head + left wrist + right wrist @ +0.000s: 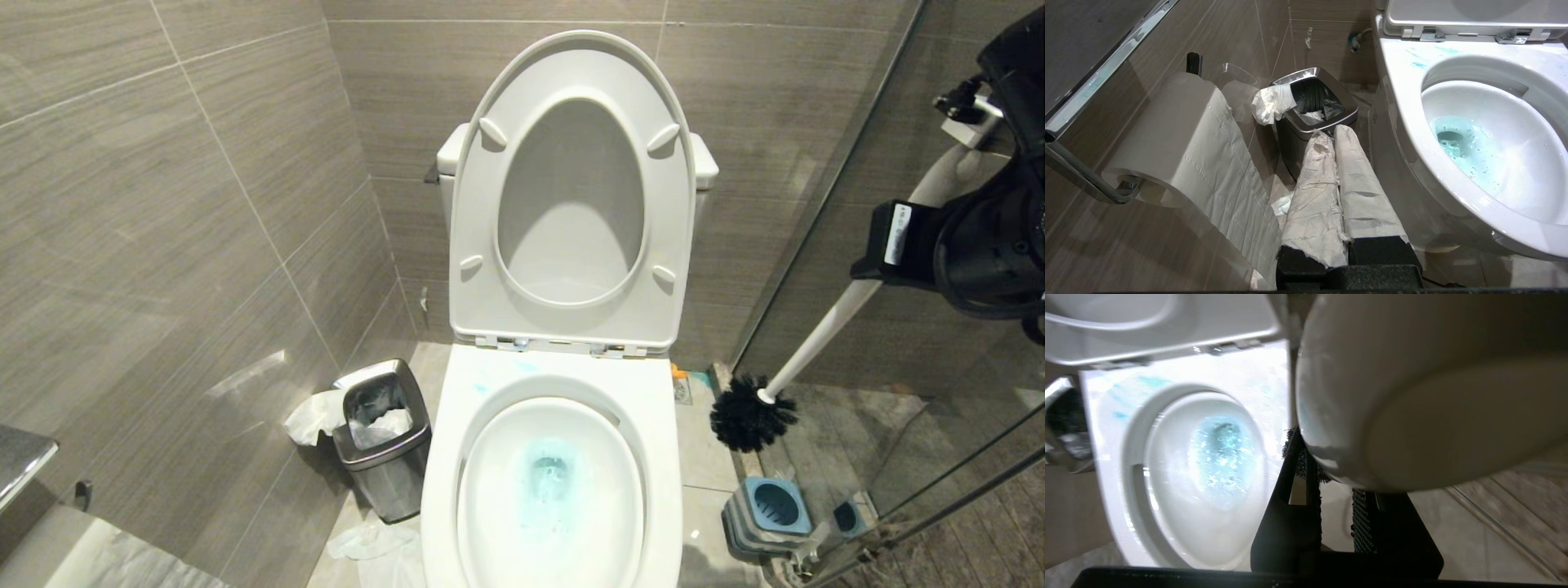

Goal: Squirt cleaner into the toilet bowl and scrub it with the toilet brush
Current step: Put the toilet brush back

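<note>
My right claw (939, 196) sits at the 3 o'clock edge of the head view, closed around the white handle of the toilet brush (824, 327). The handle slants down toward 7 o'clock, and the dark bristle head hangs in the air above the floor, just right of the toilet bowl (661, 457) and above the square grey-and-blue base (767, 510). In the right wrist view the handle's rounded end fills the upper right of the frame, above my black fingers (1286, 522).

My left claw (1333, 139) is parked low beside the bowl, its two paper-wrapped fingers pressed together, holding nothing, pointing toward the steel waste bin (1327, 118).

Surface and room: grey tiled walls, pale tiled floor, a glass partition at 3 o'clock. Seat and lid (571, 196) stand raised at 12 o'clock. The cleaner (547, 478) tints the water in the basin turquoise, with faint blue streaks on the rim near the hinges. The bin, stuffed with paper, stands at 9 o'clock of the bowl. A toilet roll (1180, 139) hangs on a chrome holder on the left wall.
</note>
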